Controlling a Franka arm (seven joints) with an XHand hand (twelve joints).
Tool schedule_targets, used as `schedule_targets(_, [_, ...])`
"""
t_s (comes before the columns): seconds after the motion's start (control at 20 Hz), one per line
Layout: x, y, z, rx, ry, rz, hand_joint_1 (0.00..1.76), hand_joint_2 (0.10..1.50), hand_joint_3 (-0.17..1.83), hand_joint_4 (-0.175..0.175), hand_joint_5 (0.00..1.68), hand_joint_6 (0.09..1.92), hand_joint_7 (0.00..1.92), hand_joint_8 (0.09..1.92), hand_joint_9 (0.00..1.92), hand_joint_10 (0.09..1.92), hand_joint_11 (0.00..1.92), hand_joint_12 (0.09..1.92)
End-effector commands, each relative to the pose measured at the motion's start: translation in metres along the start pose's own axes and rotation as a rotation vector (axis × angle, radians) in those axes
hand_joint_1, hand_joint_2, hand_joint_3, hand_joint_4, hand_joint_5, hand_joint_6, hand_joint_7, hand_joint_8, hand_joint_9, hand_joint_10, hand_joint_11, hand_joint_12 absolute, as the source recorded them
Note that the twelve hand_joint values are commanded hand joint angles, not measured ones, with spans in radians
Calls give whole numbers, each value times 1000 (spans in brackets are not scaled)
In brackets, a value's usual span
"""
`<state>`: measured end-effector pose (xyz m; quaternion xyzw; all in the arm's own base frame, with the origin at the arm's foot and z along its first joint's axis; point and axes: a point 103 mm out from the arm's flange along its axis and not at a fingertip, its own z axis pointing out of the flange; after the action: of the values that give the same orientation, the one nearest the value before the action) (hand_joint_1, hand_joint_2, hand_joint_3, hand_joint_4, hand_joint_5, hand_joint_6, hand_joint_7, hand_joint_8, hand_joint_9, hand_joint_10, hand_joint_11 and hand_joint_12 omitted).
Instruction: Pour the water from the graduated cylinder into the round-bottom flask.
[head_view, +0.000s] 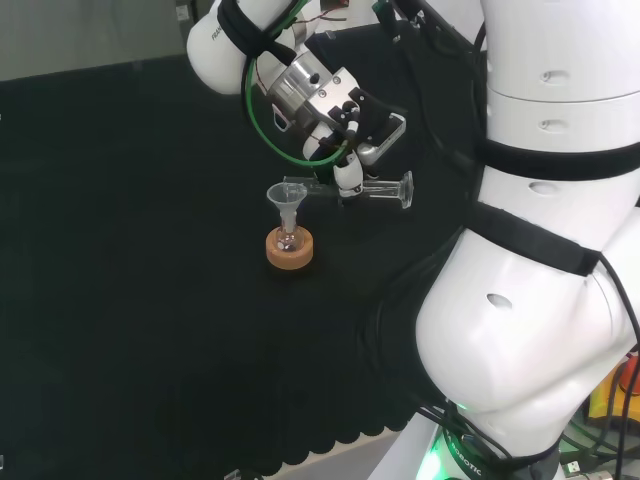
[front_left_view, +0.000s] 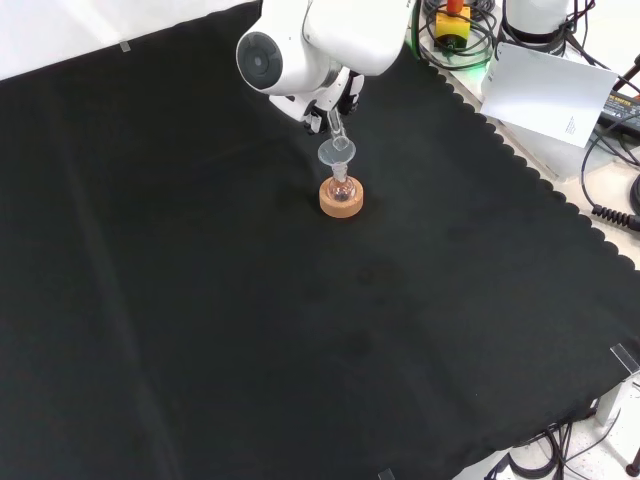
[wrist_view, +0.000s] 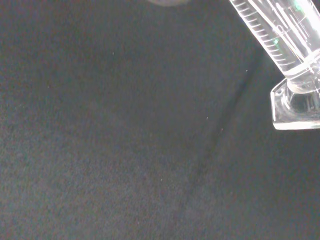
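The hand (head_view: 345, 135) gripped the cylinder (head_view: 370, 190), fingers curled round it, and held it lying almost level above the cloth (head_view: 130, 250). In the head view its mouth sat over the funnel (head_view: 284, 203) to the left, foot to the right. The funnel stood in the flask (head_view: 289, 240), on a cork ring (head_view: 289, 252).

A bench under black cloth (front_left_view: 200, 300) carries a cork ring (head_view: 289, 250) near the cloth's middle, with a small flask (head_view: 289, 239) seated in it.
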<state>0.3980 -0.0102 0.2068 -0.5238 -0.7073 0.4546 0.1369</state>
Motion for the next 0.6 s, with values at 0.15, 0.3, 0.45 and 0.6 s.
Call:
schedule_targets(0.15, [0,-8,-5,0,-27,16,1265,1104,0,-175,987,978,1020,971,1348,164,1077,872])
schedule_targets(0.3, [0,-9,-7,8,-26,18,1265,1104,0,-175,987,978,1020,971,1349,163,1077,871])
schedule_targets(0.45, [1,-10,-8,15,-29,25,1265,1104,0,-175,987,978,1020,971,1350,161,1078,871])
schedule_targets(0.6, [1,-11,-10,37,-40,28,1264,1104,0,-175,987,978,1019,971,1350,160,1078,870])
